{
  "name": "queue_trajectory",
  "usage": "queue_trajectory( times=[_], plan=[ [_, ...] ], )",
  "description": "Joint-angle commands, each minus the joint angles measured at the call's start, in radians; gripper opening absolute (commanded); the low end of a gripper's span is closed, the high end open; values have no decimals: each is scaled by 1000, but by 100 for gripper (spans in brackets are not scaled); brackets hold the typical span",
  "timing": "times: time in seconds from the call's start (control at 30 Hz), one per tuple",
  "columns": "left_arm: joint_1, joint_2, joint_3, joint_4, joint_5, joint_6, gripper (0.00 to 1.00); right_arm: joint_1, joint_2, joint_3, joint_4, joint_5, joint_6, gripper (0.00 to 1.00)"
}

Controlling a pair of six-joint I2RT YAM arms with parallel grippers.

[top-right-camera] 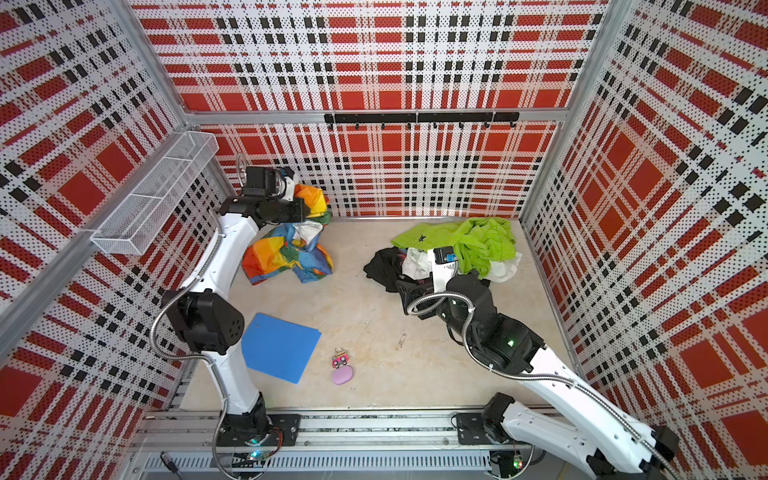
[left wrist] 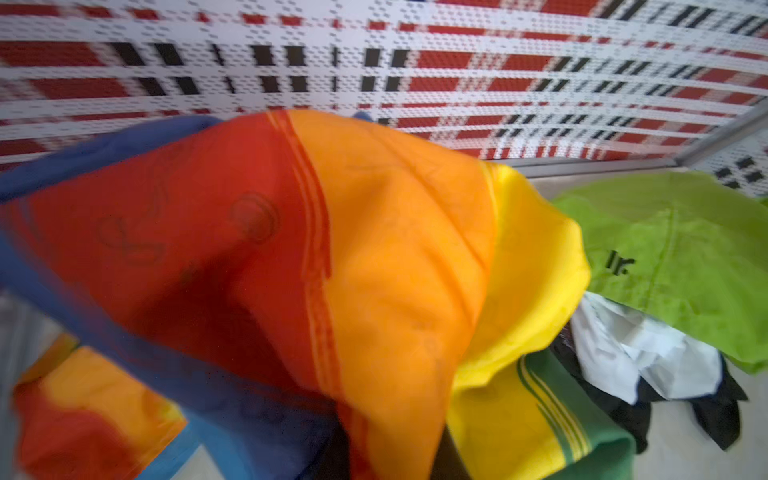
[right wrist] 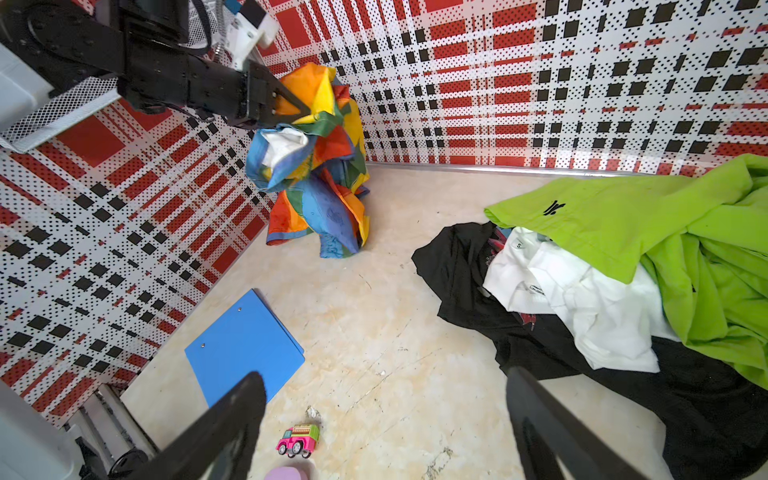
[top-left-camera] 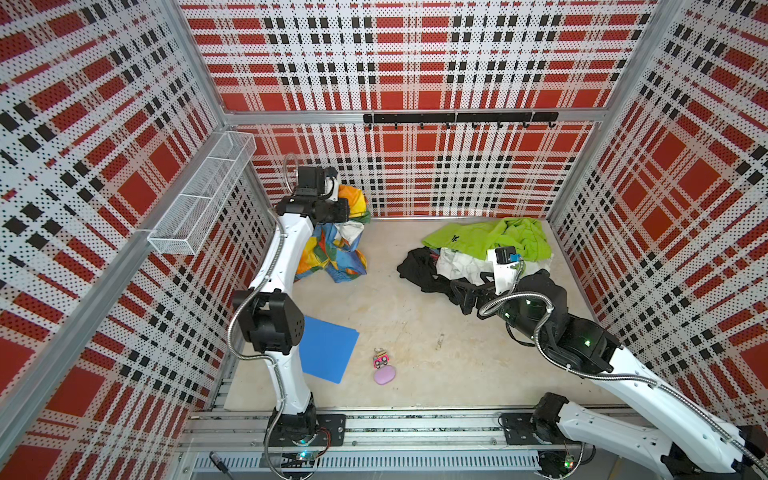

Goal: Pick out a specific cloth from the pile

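Red plaid walls point(top-left-camera: 415, 62) enclose a beige floor point(top-left-camera: 415, 332). By the back wall the left claw point(right wrist: 301, 113) clamps the cloth point(top-left-camera: 332, 253), its hem touching the floor, well apart from the pile point(top-left-camera: 498, 241); the right claw point(right wrist: 383, 376) gapes.

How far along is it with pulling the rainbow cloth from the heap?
Done: the rainbow cloth is apart from the pile, bare tabletop between. In hand: the left gripper is shut on its top, lower folds on the tabletop. Left: probably just releasing it; right gripper open.
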State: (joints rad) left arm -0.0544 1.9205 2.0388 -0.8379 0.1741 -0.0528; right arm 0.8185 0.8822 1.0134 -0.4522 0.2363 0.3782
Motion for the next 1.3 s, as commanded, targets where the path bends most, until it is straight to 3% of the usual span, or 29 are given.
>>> queue_trajectory(
  times=[0.0,0.2,0.6,0.63,0.7,1.0,1.2,1.23,1.27],
  plan=[
    [67,3,-73,-37,-122,16,0,2,-23,-11,47,9,8,96],
    [130,72,-192,17,-85,-5,1,2,-5,-15,72,-23,16,96],
    [111,331,-93,51,-191,-22,18,2,-4,-23,76,-33,28,96],
    [102,340,-106,51,-197,-22,21,2,-4,-23,76,-33,29,96],
    [79,348,-139,61,-217,-22,38,2,-6,-22,76,-32,30,96],
    [60,320,-154,94,-212,-53,56,2,-13,-38,66,-23,16,97],
    [54,228,-155,95,-199,-57,86,2,-31,-45,63,0,7,98],
    [54,209,-155,95,-196,-59,92,1,-33,-46,61,84,4,98],
    [53,191,-154,97,-191,-60,100,2,-35,-44,57,23,2,98]
  ],
)
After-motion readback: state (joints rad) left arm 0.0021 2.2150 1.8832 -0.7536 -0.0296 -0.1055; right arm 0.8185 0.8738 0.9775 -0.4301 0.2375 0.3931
